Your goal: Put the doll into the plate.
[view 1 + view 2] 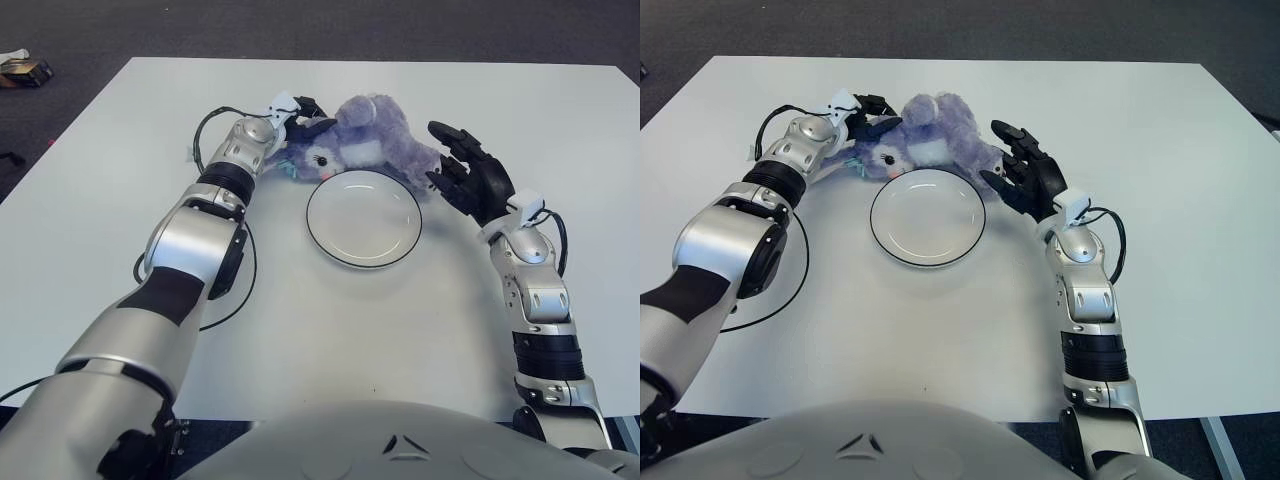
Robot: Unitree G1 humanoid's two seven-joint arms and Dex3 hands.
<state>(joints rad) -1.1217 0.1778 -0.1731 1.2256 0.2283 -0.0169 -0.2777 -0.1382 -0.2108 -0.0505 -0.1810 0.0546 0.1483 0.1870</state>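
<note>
On the table, the doll lies just behind the plate (its far rim), between the left hand and the right hand.

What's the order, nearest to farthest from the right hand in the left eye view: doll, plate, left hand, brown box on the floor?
From the right hand:
1. Doll, just to its left, at the fingertips.
2. Plate, left and nearer the robot.
3. Left hand, across the doll, at its head.
4. Brown box, on the floor off the table's far left corner.
</note>
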